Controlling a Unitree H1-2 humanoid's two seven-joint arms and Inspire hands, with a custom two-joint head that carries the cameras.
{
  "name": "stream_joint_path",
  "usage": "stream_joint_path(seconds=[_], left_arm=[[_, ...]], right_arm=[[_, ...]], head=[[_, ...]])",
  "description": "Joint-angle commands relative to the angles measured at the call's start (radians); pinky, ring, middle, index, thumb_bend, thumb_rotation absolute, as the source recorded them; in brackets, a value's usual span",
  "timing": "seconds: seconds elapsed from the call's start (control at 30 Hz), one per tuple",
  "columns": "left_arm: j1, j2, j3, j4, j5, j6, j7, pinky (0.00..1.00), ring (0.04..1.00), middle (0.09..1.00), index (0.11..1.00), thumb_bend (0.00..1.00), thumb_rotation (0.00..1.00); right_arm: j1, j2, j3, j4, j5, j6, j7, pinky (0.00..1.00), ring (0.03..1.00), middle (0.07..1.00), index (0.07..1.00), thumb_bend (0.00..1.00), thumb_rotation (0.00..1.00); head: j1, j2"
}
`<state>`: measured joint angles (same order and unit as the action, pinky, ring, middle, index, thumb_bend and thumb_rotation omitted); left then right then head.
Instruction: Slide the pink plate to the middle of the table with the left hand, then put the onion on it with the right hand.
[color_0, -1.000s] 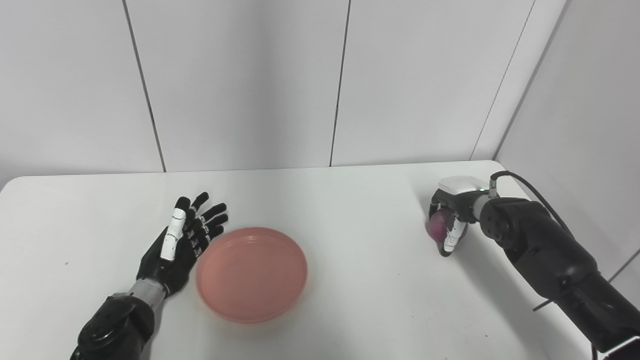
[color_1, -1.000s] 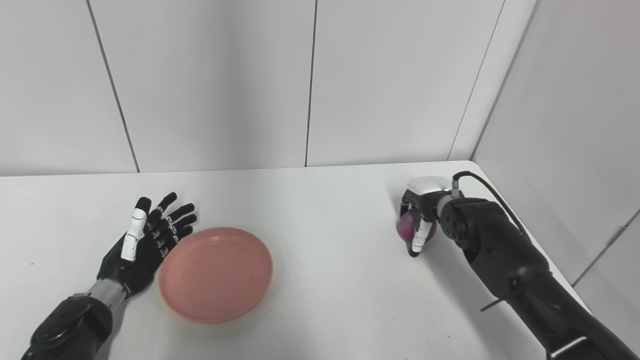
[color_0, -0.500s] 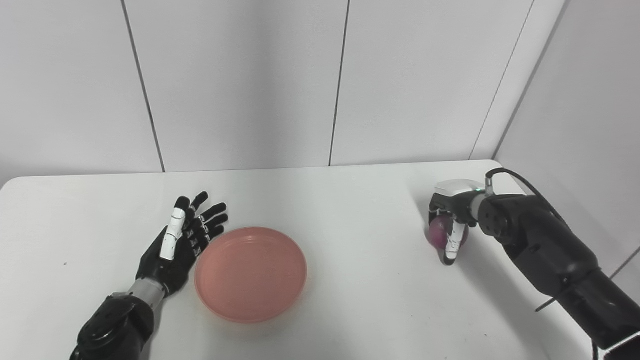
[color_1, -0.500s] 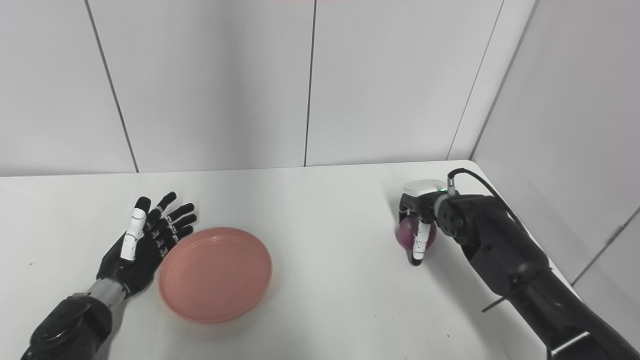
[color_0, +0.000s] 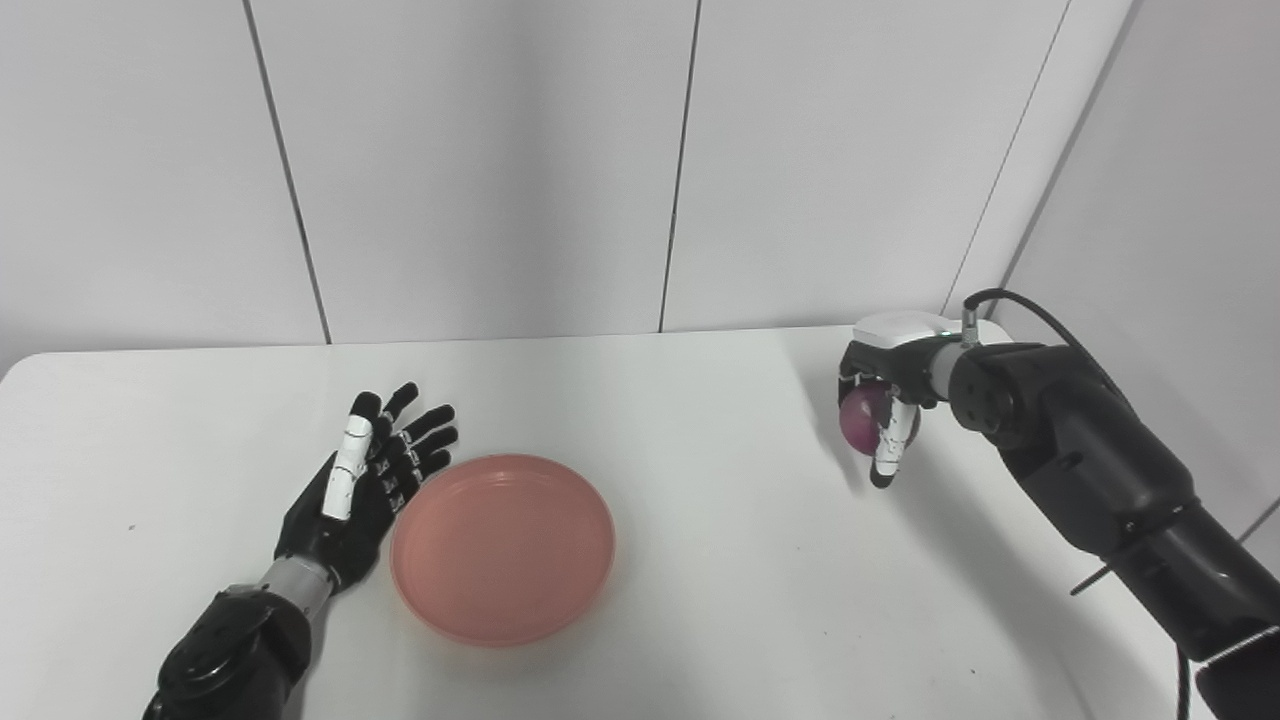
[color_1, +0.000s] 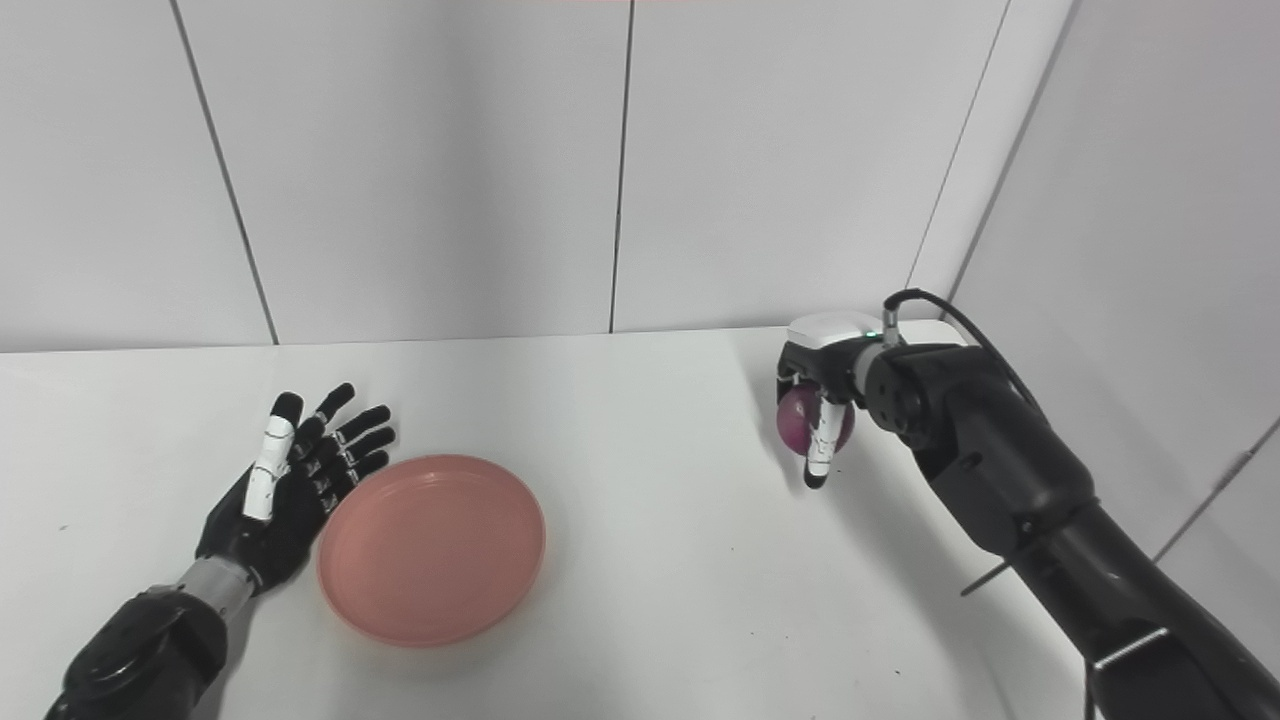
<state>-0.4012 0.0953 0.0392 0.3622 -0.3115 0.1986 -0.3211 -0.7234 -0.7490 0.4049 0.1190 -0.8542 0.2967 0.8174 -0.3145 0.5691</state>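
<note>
- Purple onion (color_0: 862, 417) held clear of the bench, over the far right part of it, well apart from the pink plate.
- Right hand (color_0: 885, 400) clamped on the onion from above, fingers (color_0: 887, 452) curled down its far left side, thumb down its near side, one tip pointing at the bench.
- Shadow of hand and onion on the white bench (color_0: 720, 560) just below and to the left.
- Pink plate (color_0: 502, 546) flat on the bench, left of centre, nothing lying in it.
- Left hand (color_0: 362, 487) resting on the bench just beside the plate's left rim, fingers spread apart, holding nothing; touching the rim or only near it, cannot tell.
- Right eye view: more of the right forearm (color_1: 1010, 490) and its black cable (color_1: 950, 315) visible, with less bench left of the left hand.
- Left eye view: rounded left corner of the bench visible, cut off in the other.
- Grey panelled wall (color_0: 480, 160) behind; angled wall panel close beside the right arm.
- Open bench between onion and plate.
</note>
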Motion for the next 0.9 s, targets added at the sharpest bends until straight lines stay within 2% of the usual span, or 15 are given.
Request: stream_joint_path(seconds=[0.0, 0.13, 0.3, 0.5, 0.7, 0.77, 0.8, 0.87], left_arm=[[0.048, -0.005, -0.009, 0.049, 0.022, 0.056, 0.024, 0.93, 0.894, 0.880, 1.000, 0.73, 0.90], [0.047, -0.006, -0.010, 0.054, 0.021, 0.053, 0.021, 0.94, 0.896, 0.881, 1.000, 0.74, 0.90], [0.040, -0.018, -0.011, 0.074, 0.029, 0.039, 0.033, 0.92, 0.884, 0.871, 1.000, 0.75, 0.88], [0.039, -0.038, -0.020, 0.088, 0.038, 0.020, 0.042, 0.92, 0.886, 0.874, 1.000, 0.75, 0.88], [0.041, -0.056, -0.029, 0.104, 0.051, -0.006, 0.051, 0.89, 0.863, 0.868, 0.995, 0.72, 0.89], [0.043, -0.063, -0.031, 0.104, 0.056, -0.012, 0.056, 0.89, 0.864, 0.873, 0.996, 0.72, 0.89], [0.044, -0.066, -0.032, 0.105, 0.058, -0.015, 0.058, 0.88, 0.865, 0.877, 0.998, 0.72, 0.89], [0.046, -0.073, -0.031, 0.101, 0.064, -0.015, 0.069, 0.88, 0.862, 0.876, 0.995, 0.73, 0.88]], right_arm=[[-0.086, -0.026, -0.017, -0.040, -0.014, -0.016, 0.013, 0.22, 0.321, 0.482, 0.491, 0.53, 0.01], [-0.115, -0.016, -0.015, -0.072, -0.023, -0.016, 0.036, 0.22, 0.329, 0.451, 0.539, 0.52, 0.01], [-0.161, 0.008, 0.003, -0.112, -0.037, -0.025, 0.080, 0.22, 0.318, 0.476, 0.503, 0.52, 0.01], [-0.191, 0.043, 0.011, -0.136, -0.035, -0.045, 0.087, 0.24, 0.325, 0.480, 0.491, 0.53, 0.01], [-0.220, 0.126, 0.018, -0.147, -0.015, -0.052, 0.077, 0.25, 0.332, 0.480, 0.491, 0.53, 0.01], [-0.236, 0.165, 0.030, -0.137, -0.009, -0.074, 0.062, 0.25, 0.330, 0.480, 0.490, 0.53, 0.01], [-0.242, 0.180, 0.034, -0.132, -0.006, -0.085, 0.053, 0.28, 0.362, 0.464, 0.512, 0.53, 0.01], [-0.258, 0.215, 0.051, -0.123, -0.015, -0.091, 0.053, 0.30, 0.381, 0.459, 0.521, 0.52, 0.01]], head=[[0.001, 0.002], [0.004, 0.001], [0.027, -0.004], [0.074, -0.014], [0.126, -0.028], [0.164, -0.033], [0.166, -0.034], [0.184, -0.036]])
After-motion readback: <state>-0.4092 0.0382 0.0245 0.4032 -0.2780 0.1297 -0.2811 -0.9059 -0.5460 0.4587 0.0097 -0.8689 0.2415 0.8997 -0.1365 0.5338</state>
